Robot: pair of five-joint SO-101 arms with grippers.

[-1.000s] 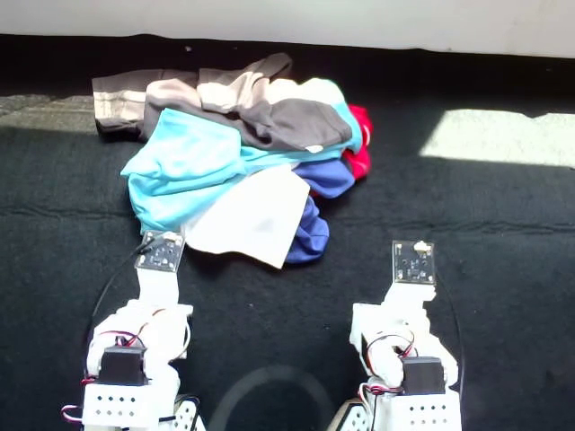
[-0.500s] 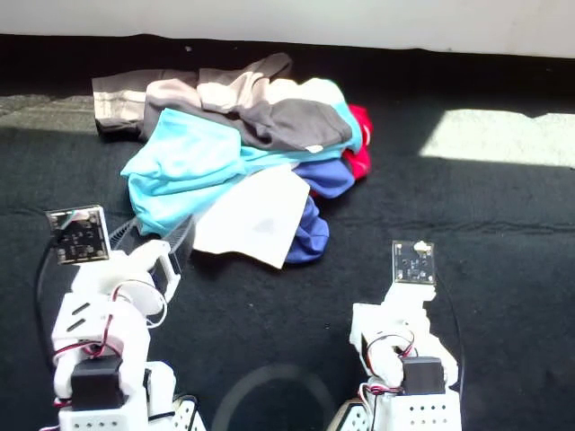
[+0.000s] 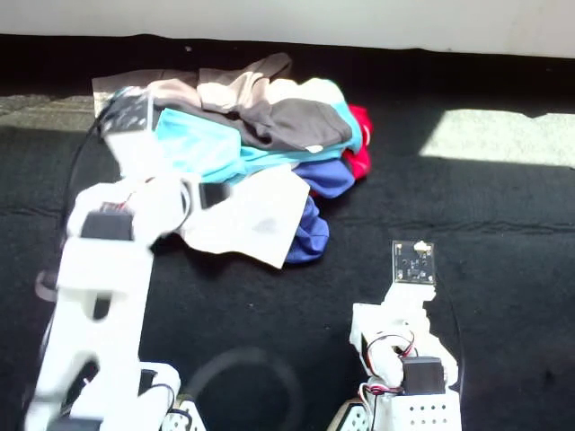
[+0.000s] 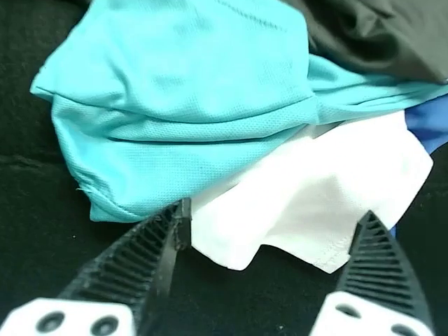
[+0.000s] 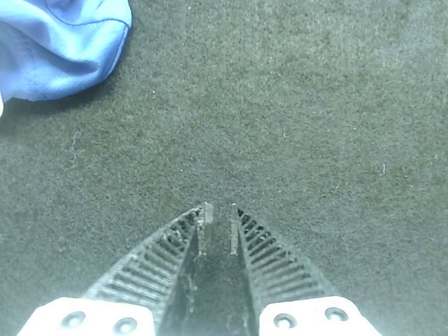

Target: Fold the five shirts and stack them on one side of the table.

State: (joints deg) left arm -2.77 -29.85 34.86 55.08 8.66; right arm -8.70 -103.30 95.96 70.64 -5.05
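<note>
Several shirts lie in a loose pile at the back left of the black table: a cyan shirt, a white shirt, a blue shirt, a red shirt and a dark grey-brown one. My left gripper hangs open above the near edge of the white and cyan shirts, holding nothing. My right gripper is shut and empty, low over bare cloth near the front, to the right of the blue shirt.
A black cloth covers the table, with free room on its right half and a sunlit patch at the back right. The left arm stretches out over the pile's left side. A white wall runs behind.
My left arm has risen from the front edge and stretched out over the left of the pile. The right arm has not moved.
</note>
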